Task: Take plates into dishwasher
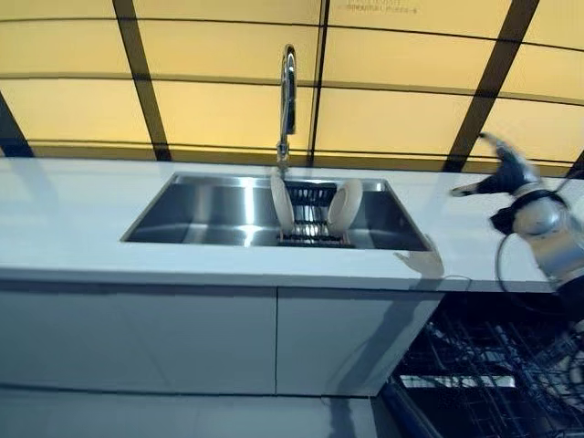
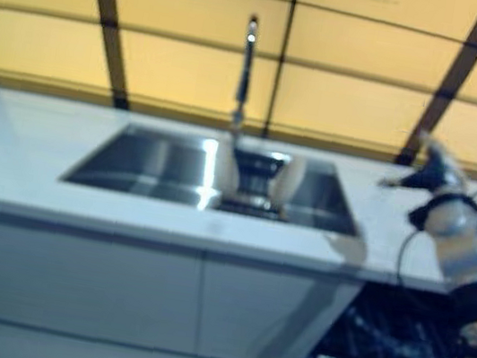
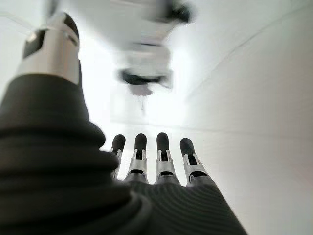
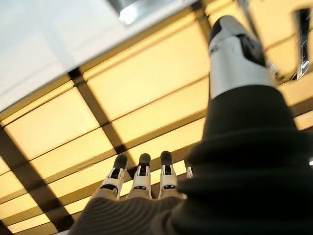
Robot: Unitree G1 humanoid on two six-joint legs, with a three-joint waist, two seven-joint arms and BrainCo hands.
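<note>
The right arm rises at the counter's [image 1: 82, 228] right end, its hand [image 1: 507, 173] lifted above the top, fingers [image 4: 142, 178] straight and relaxed with the thumb spread, holding nothing. The left hand [image 3: 156, 171] shows only in its own wrist view, fingers straight and empty against a pale blurred surface. In the sink [image 1: 201, 210], set mid-counter under the tap [image 1: 287, 100], two plates [image 1: 282, 203] [image 1: 345, 204] stand on edge in a dark rack [image 1: 310, 214] toward the basin's right half. The dishwasher [image 1: 484, 374] shows below the counter's right end, its wire rack cut off by the frame edge and hard to make out
</note>
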